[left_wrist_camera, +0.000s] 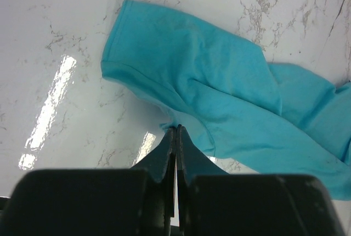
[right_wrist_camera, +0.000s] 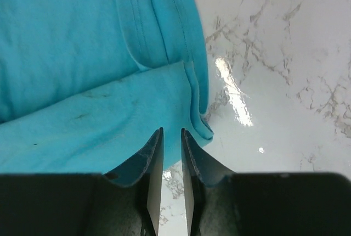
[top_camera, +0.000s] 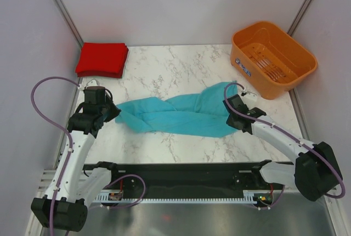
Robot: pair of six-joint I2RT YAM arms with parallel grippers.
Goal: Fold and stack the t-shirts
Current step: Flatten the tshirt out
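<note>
The teal-blue t-shirt lies crumpled in a long band across the middle of the marble table. The red t-shirt lies folded at the back left corner. My left gripper is at the teal shirt's left end; in the left wrist view its jaws are pressed together on a pinch of the shirt's edge. My right gripper is at the shirt's right end; in the right wrist view its jaws stand a narrow gap apart over the hemmed edge, with nothing seen clamped between them.
An orange slotted basket stands at the back right, close behind the right arm. Grey walls close in the left, right and back sides. A black rail with cables runs along the table's near edge.
</note>
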